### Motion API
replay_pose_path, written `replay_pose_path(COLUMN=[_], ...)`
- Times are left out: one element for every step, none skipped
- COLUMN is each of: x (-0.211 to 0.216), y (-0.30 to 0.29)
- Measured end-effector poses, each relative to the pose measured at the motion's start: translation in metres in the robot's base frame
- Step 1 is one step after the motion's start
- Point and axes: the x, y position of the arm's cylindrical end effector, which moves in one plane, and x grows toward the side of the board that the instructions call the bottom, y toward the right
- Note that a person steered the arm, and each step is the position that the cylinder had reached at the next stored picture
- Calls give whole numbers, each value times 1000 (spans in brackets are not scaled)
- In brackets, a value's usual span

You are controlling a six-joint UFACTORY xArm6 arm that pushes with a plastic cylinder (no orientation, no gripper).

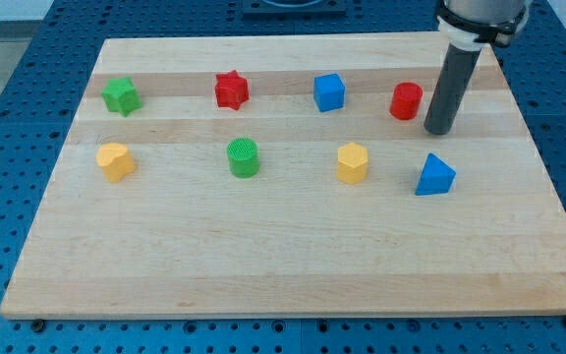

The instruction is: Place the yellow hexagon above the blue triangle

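The camera view shows a pale wooden board (293,265) resting on a blue perforated table (37,59). My tip (438,131), the lower end of a straight dark rod, sits near the view's right, just beside a small red plastic cylinder (406,100) and above and slightly left of the blue plastic triangle (434,176). There are no jaws here at all; the rod holds nothing and touches no block that I can make out.

The yellow plastic hexagon (352,162) lies to the left of the blue triangle, apart from it, in the lower row. A second yellow block (115,161), its shape unclear, sits far to the view's left with a green cylinder (244,156) between them. The upper row holds a green star-like block (121,95), a red star (231,89) and a blue cube (329,91).

The risks, as I judge them: the destination above the triangle is crowded, so pushing the hexagon up and rightward could knock the red cylinder or nudge the triangle itself; an off-centre push could also spin the hexagon away sideways
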Motion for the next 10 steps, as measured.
replay_pose_path(x=[0, 0, 0, 0, 0, 0, 0, 0, 0, 0], y=[-2, -14, -26, -33, -40, -48, -72, -108, -141, -149])
